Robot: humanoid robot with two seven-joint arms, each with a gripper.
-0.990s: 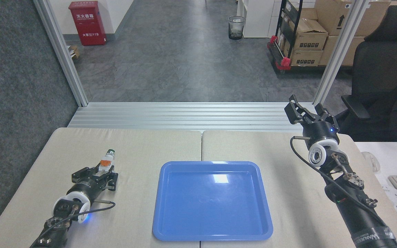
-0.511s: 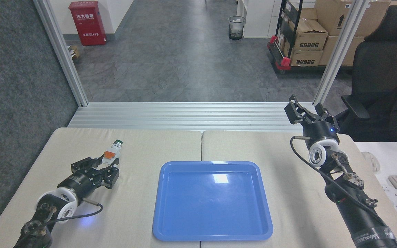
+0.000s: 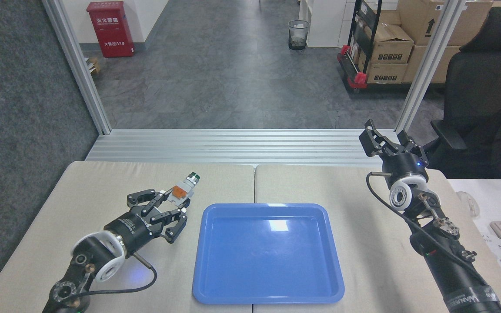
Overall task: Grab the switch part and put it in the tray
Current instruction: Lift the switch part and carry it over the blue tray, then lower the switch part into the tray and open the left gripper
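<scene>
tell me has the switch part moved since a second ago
Yes. Held in the left gripper, the switch part has moved right, toward the tray, which stayed put.

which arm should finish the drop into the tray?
Left. The left gripper already holds the switch part just beside the blue tray, near its left rim. The right gripper is empty, raised at the table's far right.

One head view — high, facing forward and down over the table (image 3: 81,182) — no second view.
</scene>
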